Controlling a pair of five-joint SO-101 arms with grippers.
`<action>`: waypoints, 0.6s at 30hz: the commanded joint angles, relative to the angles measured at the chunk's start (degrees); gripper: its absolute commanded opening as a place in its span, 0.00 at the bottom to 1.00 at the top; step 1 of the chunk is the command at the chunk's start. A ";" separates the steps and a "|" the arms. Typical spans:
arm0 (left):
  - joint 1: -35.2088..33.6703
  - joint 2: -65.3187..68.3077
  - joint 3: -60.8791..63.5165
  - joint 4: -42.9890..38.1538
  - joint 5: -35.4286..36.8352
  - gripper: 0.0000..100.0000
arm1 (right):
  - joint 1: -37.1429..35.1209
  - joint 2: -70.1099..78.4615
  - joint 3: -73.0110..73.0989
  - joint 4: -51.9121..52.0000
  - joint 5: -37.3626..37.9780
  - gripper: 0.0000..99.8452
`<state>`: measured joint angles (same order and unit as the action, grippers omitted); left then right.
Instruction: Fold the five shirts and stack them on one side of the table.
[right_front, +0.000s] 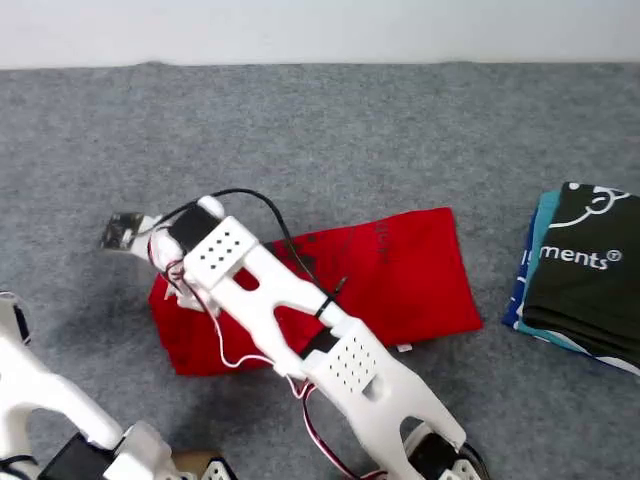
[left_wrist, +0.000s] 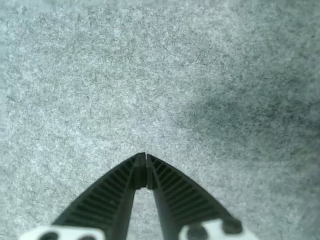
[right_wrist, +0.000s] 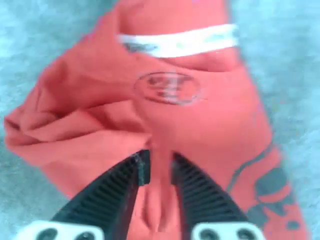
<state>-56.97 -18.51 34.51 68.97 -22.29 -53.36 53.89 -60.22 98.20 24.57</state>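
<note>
A red shirt (right_front: 400, 270), partly folded, lies in the middle of the grey counter (right_front: 300, 120). At its left end the right arm's fingers (right_wrist: 120, 195) are nearly together, just over the red cloth, holding nothing. A thin pinch could slip, or drag the whole shirt and spoil the fold. Far right, a stack of folded shirts (right_front: 585, 275) runs off the edge, so I cannot count it. The left arm's fingers (left_wrist: 115, 192) hang together over bare counter. The right arm hides the shirt's middle.
</note>
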 joint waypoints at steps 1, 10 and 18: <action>1.41 -1.41 -0.22 -0.97 -1.14 0.01 | 0.57 -4.88 -2.90 -4.79 -0.62 0.16; 1.93 -1.41 -0.22 -0.79 -1.14 0.01 | -2.24 0.13 -3.25 -8.22 -0.62 0.16; 1.93 -1.41 -0.22 -1.05 -1.14 0.01 | -2.86 2.95 -3.25 -4.18 -5.27 0.16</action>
<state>-55.47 -18.51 34.51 68.97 -22.99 -55.82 57.23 -60.31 93.19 21.76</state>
